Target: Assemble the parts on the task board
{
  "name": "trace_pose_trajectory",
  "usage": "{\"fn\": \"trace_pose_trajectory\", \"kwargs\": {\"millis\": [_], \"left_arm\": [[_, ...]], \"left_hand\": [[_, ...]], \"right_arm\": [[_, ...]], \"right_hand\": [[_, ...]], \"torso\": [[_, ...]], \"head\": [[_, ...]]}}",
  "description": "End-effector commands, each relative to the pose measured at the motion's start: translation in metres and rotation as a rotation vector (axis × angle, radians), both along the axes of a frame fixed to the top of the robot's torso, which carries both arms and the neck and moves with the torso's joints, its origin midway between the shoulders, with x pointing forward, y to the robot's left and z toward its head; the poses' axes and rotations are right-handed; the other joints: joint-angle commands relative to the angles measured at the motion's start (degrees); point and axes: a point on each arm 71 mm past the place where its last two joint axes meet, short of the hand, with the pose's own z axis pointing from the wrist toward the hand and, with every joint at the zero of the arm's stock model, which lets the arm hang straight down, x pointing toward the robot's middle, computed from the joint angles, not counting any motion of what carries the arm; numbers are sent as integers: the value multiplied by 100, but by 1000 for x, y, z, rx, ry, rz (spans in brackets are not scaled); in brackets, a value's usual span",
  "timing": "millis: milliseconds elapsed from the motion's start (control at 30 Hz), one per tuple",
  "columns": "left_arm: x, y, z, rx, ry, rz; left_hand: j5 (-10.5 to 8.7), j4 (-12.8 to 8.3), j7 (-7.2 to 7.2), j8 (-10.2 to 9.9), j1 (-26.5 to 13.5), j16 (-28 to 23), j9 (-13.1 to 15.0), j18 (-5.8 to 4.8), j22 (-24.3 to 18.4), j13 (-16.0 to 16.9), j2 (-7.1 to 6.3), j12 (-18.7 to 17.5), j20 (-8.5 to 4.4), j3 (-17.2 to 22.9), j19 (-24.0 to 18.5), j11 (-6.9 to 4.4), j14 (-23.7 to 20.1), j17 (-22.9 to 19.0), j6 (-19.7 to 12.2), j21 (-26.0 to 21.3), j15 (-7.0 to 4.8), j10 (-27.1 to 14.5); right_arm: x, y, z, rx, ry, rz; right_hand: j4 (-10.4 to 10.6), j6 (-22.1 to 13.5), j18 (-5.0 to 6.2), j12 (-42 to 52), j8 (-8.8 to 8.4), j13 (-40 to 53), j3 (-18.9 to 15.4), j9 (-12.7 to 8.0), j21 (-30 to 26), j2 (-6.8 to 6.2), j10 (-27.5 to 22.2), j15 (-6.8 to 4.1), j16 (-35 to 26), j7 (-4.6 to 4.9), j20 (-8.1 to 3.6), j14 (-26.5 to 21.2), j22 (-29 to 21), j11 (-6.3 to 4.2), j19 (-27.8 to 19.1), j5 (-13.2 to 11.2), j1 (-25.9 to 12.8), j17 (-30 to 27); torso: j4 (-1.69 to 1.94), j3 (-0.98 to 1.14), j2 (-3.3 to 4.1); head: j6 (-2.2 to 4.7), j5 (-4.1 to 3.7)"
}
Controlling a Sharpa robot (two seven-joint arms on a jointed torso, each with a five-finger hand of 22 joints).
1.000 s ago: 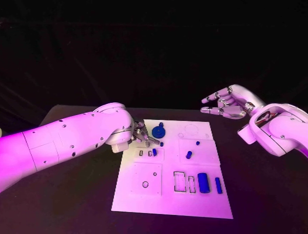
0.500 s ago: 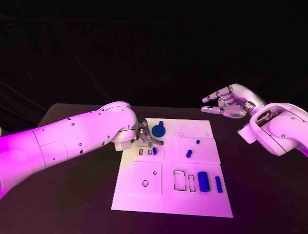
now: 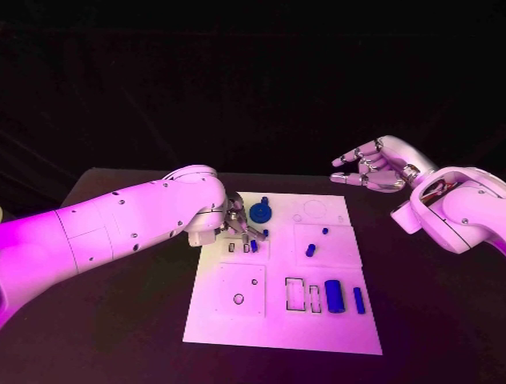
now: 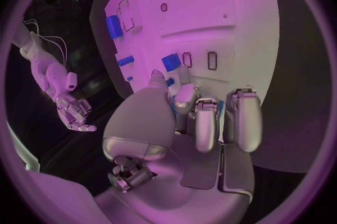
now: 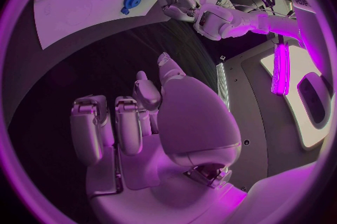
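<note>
We see the task board lying in the middle of the frame in the head view, on the black table. Our left hand is down at the board's upper left, with its fingers curled over a small blue peg that stands at the row of small rectangular slots. In the left wrist view the fingertips are close round that peg, but they have yet to pinch it. Just above the hand lies a round blue disc part. Nearer the centre of the board stand two more small pegs, and in the lower right a fat blue block and a slimmer blue bar sit beside two empty rectangular outlines.

Our right hand hovers in the upper right of the frame, well clear of the board, with its fingers apart and nothing in them.

We judge the step in hand to be reaching to grasp the small peg beside the slots. The next move would call for closing the fingers on it, then a clean lift without tipping the peg.
</note>
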Motion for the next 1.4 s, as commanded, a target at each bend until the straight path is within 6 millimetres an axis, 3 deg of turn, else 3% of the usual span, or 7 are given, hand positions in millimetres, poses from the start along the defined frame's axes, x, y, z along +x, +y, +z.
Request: {"fn": "trace_pose_trajectory", "kwargs": {"millis": [33, 1067, 1400], "left_arm": [[-2, -2, -2, 23, 21, -29], [-3, -9, -5, 24, 36, -42], [-3, -9, -5, 19, 37, -39]], "left_hand": [[18, -19, 6, 35, 14, 18, 9, -37, 362, 10, 47, 34, -34, -16, 211, -21, 604, 1509, -36, 33, -41, 23], [105, -44, -9, 99, 197, 18, 122, -50, 437, 60, 88, 73, -46, 39, 229, -35, 604, 1509, -74, 75, -53, 52], [121, -96, -11, 114, 511, 18, 210, -55, 471, 66, 89, 66, -50, 240, 230, -37, 604, 1509, -131, 91, -56, 42]], "right_arm": [[0, 1, -1, -7, 6, 11], [1, 5, -3, -8, 10, 24], [1, 6, -3, -7, 9, 29]], "right_hand": [[-12, -10, 14, -35, 23, -5, -36, 5, -34, 3, -44, 33, -29, 0, 31, 513, 1126, -4, 393, 35, 58, 1205], [3, -7, 13, -8, 25, 4, -54, 5, -32, 11, -35, 32, -15, -1, 30, 519, 1132, -5, 396, 60, 46, 1228], [4, -6, 14, -19, 25, -4, -54, 6, -34, 18, -38, 32, -20, -1, 30, 517, 1128, -6, 394, 66, 49, 1220]], "torso": [[-1, -1, 4], [-8, 5, 10], [6, 10, 9]], "head": [[-12, 8], [-51, 4], [-62, 9]]}}
